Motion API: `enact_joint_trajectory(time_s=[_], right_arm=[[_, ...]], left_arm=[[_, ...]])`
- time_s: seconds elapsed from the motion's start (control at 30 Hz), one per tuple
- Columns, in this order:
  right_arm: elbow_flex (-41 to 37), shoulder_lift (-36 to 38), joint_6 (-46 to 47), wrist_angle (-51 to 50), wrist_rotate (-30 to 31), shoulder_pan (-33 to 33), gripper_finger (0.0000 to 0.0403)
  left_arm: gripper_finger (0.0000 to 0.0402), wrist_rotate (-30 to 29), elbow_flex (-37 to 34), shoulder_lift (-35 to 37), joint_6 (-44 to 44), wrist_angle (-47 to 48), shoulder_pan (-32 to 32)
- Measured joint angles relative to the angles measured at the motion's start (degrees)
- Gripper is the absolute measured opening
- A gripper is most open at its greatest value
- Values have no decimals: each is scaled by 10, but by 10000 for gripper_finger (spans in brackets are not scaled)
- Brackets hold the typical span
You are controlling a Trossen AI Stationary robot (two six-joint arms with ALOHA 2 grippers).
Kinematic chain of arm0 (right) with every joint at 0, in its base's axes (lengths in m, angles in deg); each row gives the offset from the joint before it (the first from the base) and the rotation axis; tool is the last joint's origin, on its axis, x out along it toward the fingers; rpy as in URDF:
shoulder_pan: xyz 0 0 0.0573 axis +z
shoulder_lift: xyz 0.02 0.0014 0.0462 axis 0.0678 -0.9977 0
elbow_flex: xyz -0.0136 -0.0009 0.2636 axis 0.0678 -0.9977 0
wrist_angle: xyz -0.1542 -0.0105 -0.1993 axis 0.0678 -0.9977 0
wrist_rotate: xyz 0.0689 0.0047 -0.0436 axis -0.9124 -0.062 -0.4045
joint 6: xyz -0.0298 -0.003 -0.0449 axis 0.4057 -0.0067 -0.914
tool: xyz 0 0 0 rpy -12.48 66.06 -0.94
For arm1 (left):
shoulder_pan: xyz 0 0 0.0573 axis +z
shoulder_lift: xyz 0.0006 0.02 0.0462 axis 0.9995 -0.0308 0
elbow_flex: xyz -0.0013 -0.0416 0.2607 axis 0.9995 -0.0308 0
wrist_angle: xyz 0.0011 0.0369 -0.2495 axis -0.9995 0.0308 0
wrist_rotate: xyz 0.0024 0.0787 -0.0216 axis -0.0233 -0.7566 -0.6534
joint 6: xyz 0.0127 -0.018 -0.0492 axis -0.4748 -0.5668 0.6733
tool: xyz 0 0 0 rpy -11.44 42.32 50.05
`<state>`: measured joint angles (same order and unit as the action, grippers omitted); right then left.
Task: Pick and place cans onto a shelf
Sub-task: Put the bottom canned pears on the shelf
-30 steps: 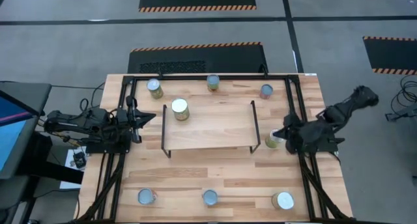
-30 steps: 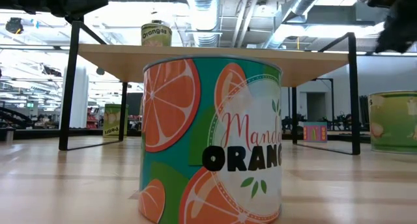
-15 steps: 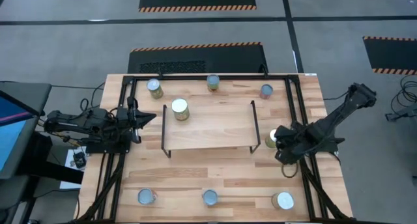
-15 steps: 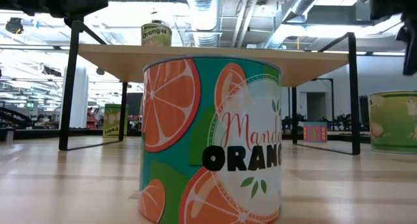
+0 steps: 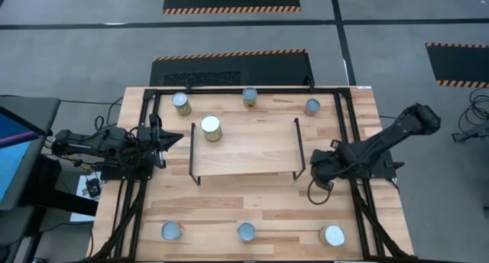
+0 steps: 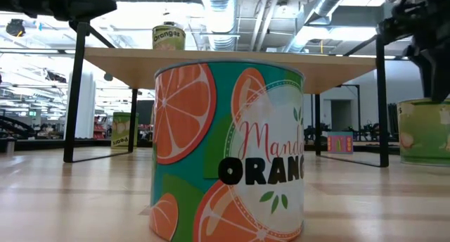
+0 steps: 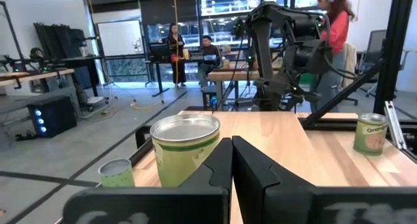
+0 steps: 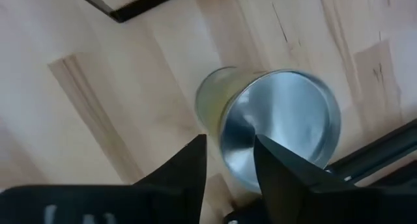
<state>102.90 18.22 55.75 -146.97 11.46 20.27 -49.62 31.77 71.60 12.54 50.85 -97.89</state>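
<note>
The right gripper (image 5: 319, 170) is seen from above just off the right end of the shelf (image 5: 244, 150), directly over a can that it hides in that view. In the right wrist view the same can (image 8: 277, 129) stands upright, its silvery round top facing the camera and its pale green side running down to the table (image 8: 78, 120). The two dark fingers (image 8: 189, 168) are held a narrow way apart and grip nothing; the gap between them falls at the can's rim, not over its middle, so the can is judged to lie a little off to one side of the fingers. Its long axis is vertical, in line with the downward approach. Before a grasp, a small sideways correction and a wider opening would probably be needed. The left gripper (image 7: 232, 160) waits at the left edge of the table, its fingers pressed together, and is well apart from this can. One can (image 5: 211, 128) is already on the shelf near its far left corner; the others stand along the far and near edges of the table.
</note>
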Motion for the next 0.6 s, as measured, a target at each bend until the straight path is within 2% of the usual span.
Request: enact_joint_trajectory(time_s=[0.3, 0.6], right_arm=[[3, -29, -69, 15, -24, -40, 88], [8, -36, -78, 19, -51, -59, 34]], left_arm=[[0, -8, 0, 0, -12, 10, 0], [0, -5, 0, 0, -15, 11, 0]])
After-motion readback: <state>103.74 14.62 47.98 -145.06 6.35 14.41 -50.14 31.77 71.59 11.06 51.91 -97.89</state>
